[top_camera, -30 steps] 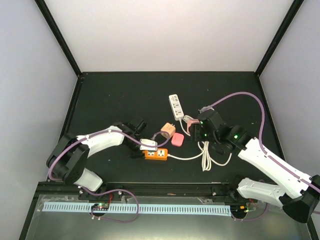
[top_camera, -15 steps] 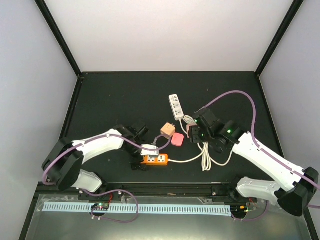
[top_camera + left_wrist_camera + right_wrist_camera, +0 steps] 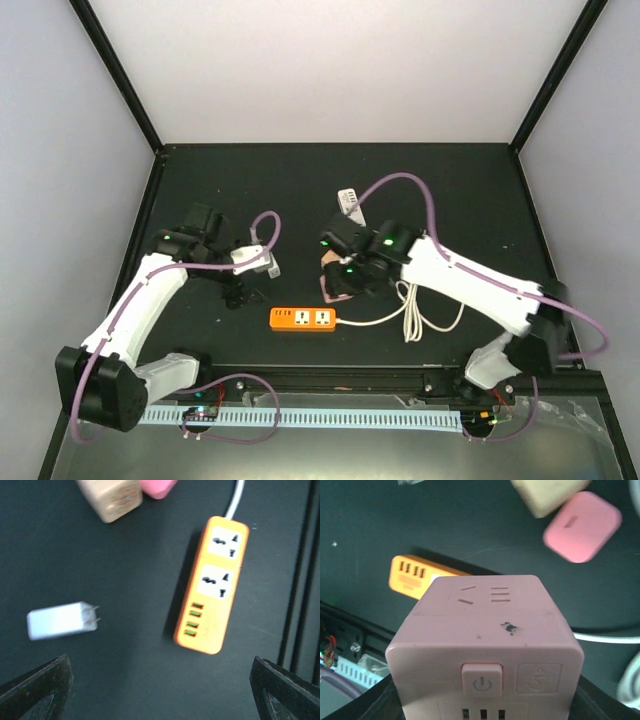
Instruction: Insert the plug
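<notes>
The orange power strip (image 3: 301, 318) lies flat near the front edge, its white cord running right; it also shows in the left wrist view (image 3: 212, 582). A white two-prong plug (image 3: 255, 262) lies loose on the mat, prongs toward the strip, and also shows in the left wrist view (image 3: 59, 620). My left gripper (image 3: 235, 286) hovers above the mat between plug and strip, open and empty (image 3: 160, 685). My right gripper (image 3: 348, 274) is shut on a pink cube socket (image 3: 485, 640) and holds it above the mat, just behind the strip.
A tan cube adapter (image 3: 547, 492) and a flat pink adapter (image 3: 582, 526) lie under the right gripper. A white power strip (image 3: 348, 200) pokes out behind the right arm. A coiled white cable (image 3: 411, 312) lies to the right. Black frame rails run along the front.
My left gripper let go of the white plug and swung left and back; the plug now lies behind the left end of the orange strip. My right arm moved left with the pink cube.
</notes>
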`<state>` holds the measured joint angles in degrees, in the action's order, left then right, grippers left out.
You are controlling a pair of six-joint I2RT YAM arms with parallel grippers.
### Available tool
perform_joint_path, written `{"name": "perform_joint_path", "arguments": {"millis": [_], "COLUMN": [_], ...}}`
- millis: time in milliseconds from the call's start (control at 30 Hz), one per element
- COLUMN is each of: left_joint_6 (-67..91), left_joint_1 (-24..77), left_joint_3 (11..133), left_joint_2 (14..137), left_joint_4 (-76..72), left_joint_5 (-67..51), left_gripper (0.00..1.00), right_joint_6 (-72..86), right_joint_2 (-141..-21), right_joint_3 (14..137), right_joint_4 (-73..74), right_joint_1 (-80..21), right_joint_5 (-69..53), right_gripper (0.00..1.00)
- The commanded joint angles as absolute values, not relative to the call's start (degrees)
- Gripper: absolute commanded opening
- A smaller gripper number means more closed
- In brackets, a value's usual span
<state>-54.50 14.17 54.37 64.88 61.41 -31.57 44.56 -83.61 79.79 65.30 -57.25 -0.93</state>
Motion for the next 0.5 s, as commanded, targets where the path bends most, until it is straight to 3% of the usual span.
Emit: {"name": "perform_joint_path", "arguments": {"millis": [0, 133, 467], "left_joint_6": [-57.0, -48.9, -48.4], "left_joint_1": [5.8, 1.6, -1.3], "left_joint_3": [53.6, 52.0, 47.4], "left_joint_2": [63.8, 62.8, 61.3], "left_joint_4": [60.0, 50.9, 45.0], "left_joint_5": [-35.6, -32.9, -31.3], "left_gripper": [0.99, 0.99, 0.99], "right_joint_6": [47.4, 48.0, 52.5], "right_joint_2": [-94.9, -106.5, -115.3], "right_joint_3": [90.9, 102.5, 108.7], "right_joint_4": [70.4, 74.5, 75.9], "right_joint_1": [-62.2, -65.0, -66.2], "right_joint_5": [-4.7, -5.8, -10.0], "right_gripper": [0.01, 0.01, 0.01]}}
